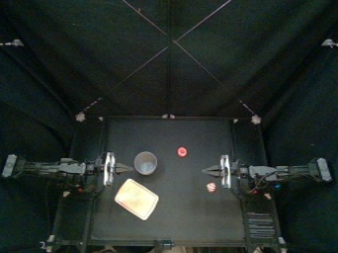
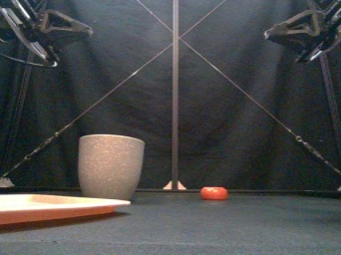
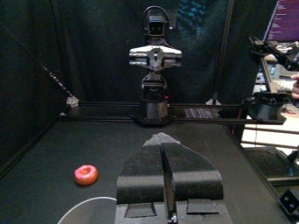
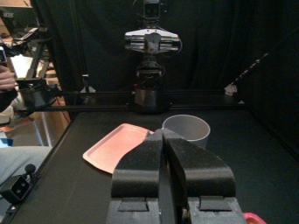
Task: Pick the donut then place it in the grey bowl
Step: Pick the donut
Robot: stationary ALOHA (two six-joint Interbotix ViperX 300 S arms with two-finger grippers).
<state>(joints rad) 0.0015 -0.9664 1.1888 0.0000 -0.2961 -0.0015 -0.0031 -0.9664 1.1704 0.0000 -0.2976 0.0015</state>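
Donut (image 2: 213,192) tiny, near grey bowl (image 2: 111,164), pink tray (image 2: 54,207) cut off, left gripper (image 3: 165,144) and right gripper (image 4: 165,138) pressed together

Speckled matt grey bowl (image 2: 111,166), smooth pink tray (image 2: 60,208), smooth red donut (image 2: 213,192), matt black table (image 2: 240,224), black cloth curtain (image 2: 226,90)

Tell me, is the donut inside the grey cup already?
No, the small red donut lies on the table beside the tall grey speckled cup, apart from it and not inside.
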